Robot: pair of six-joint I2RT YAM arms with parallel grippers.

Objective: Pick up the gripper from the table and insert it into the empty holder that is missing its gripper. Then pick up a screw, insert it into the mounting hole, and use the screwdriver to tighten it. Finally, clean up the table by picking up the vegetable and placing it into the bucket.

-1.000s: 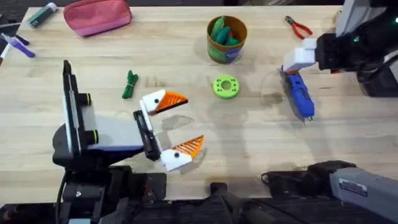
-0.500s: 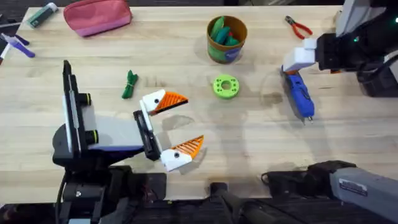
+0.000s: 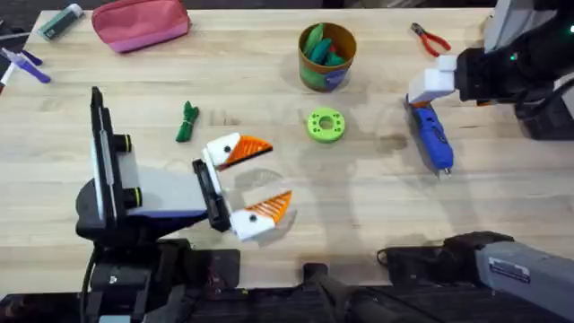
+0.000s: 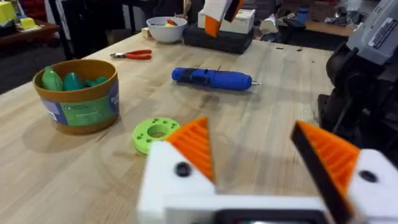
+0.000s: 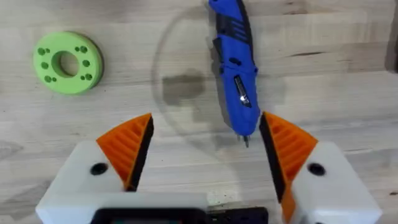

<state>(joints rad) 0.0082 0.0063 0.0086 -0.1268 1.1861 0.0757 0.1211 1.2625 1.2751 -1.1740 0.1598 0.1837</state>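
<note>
Right gripper [image 5: 202, 146] hung over the screwdriver [image 5: 235, 68], fingers wide for pickup; left gripper [image 3: 260, 178] fingers also wide.

Landmark: my ring disc [image 3: 325, 125]
Bucket [image 3: 326, 56]: behind it
Vegetable [image 3: 186, 121]: well left
Screwdriver [image 3: 430, 136]: right; pliers [image 3: 430, 39] behind that

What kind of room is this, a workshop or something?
Probably a robotics lab or workshop: a wooden table with a blue powered screwdriver, red-handled pliers, and cluttered workbenches behind.
</note>
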